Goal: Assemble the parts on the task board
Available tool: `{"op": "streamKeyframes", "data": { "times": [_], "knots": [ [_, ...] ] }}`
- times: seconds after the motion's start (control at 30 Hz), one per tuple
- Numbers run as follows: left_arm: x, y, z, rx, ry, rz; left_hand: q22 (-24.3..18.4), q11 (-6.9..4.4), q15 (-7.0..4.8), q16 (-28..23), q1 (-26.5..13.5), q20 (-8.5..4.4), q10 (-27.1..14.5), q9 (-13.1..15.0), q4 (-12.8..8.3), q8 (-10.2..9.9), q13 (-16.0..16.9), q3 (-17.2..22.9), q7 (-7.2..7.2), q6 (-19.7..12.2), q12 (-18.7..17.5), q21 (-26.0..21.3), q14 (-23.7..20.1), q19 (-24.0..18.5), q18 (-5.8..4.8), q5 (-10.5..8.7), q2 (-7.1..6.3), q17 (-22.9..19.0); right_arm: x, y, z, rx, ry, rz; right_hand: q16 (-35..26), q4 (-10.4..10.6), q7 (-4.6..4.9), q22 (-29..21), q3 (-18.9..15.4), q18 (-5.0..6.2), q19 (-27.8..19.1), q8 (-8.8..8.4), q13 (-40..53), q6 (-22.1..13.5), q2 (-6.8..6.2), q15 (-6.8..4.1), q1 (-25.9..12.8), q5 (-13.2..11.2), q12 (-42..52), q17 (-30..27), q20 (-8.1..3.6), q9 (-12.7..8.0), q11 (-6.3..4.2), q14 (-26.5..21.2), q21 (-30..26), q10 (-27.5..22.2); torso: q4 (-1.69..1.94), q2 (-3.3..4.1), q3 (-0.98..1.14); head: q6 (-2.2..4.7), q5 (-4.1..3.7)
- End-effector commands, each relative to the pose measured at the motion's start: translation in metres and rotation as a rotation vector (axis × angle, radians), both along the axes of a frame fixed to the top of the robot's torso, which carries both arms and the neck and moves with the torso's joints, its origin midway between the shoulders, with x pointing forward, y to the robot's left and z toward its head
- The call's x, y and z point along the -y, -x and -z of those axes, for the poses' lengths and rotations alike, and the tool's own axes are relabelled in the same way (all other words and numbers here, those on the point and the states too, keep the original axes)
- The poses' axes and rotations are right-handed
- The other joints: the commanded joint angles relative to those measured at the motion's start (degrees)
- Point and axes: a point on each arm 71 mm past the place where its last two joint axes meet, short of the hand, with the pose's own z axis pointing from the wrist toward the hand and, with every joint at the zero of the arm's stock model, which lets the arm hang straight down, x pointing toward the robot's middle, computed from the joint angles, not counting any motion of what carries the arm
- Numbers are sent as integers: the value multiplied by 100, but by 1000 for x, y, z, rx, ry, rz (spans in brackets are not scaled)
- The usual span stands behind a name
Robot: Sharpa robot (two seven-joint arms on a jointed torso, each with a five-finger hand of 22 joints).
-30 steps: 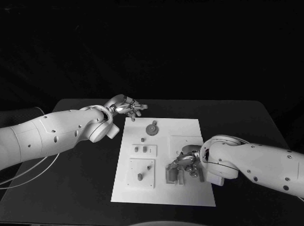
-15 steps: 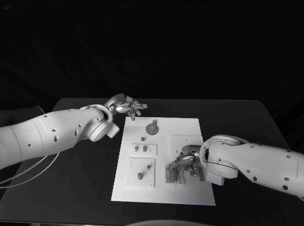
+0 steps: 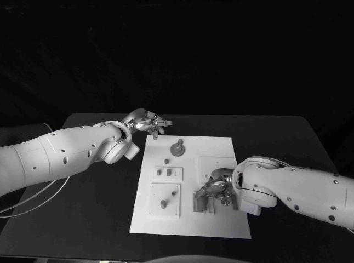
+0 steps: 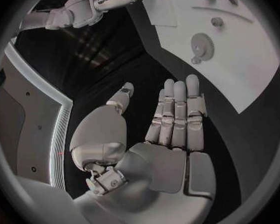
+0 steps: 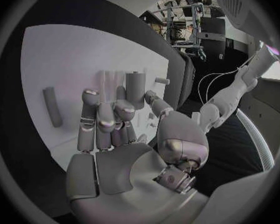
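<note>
Gear lies flat on smooth task board.

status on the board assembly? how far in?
Early to middle, by the look of it. Several small parts, including the gear, already stand on the task board. The right robot hand works over the board's near right corner; any grip is unclear. The left robot hand hovers open off the far left corner. A loose peg remains.

One board lies on one surface. On the board: one gear, several small pegs, not all clear enough to count. Two arms, two hands: left, right.
</note>
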Motion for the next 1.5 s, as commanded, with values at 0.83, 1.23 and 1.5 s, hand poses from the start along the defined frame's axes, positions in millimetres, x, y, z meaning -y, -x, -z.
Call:
{"op": "streamKeyframes", "data": {
  "times": [0.83, 1.23, 1.5],
  "knots": [
    [2, 0, -1, 2, 0, 10, 8, 1, 14, -24, -8, -36, -47, -8, 1, 33, 9, -15, 28, 0, -34, -38, -37, 16, 174, -6, -30, 10, -9, 5, 4, -20, 4, -40, 5, 124, 54, 90, -9, 159, -25, -25, 13, 7, 54, -19, -86, 11, -34, -11, -5, -13, -16, -24, 15, -46, -3, 0, 3, 27, 38],
    [2, 0, -1, 4, 0, 7, 10, 1, 14, -24, -4, -36, -48, -10, -1, 31, 10, -14, 29, -5, -35, -39, -36, 17, 175, -5, -28, 11, -8, 3, 4, 0, 12, -35, 4, 221, 56, 90, 0, 159, -37, -32, 20, -5, -38, -20, -161, 15, -39, -24, -6, -14, -13, -44, 11, -61, 1, 0, 0, 33, 1],
    [2, 0, -1, 4, -1, 7, 11, 1, 14, -25, -5, -36, -49, -12, -1, 30, 10, -15, 30, -7, -35, -40, -35, 17, 175, -5, -28, 12, -8, 3, 4, 4, 8, -32, 7, 409, 55, 87, 10, 159, -45, -34, 34, -27, -276, -32, -279, -294, -38, -33, -23, -2, -15, -66, 7, -76, -2, 0, -1, 41, 15]
  ]
}}
